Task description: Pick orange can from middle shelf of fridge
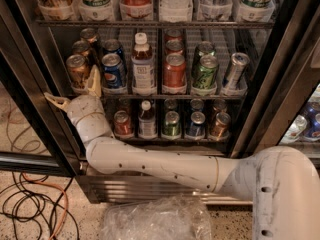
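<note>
Reaching into the fridge (280, 64) with the claw (70, 84) spread wide and gripping nothing: one finger (94, 79) upright between the orange can (78, 70) and a blue Pepsi can (113, 70), the other jutting left toward the door frame. Parked at the left end of the middle shelf (165, 96), just beside the orange can at the front of the leftmost lane. Counting across that shelf: three coppery cans, two Pepsi, one white-capped bottle (143, 64), three red cans (174, 70), two green cans (206, 73), one tilted silver can (235, 70). Legible only the Pepsi mark. Below, ribbed steel base (150, 190), speckled floor (15, 184), black and orange cables (30, 204), crumpled clear plastic (155, 219).
</note>
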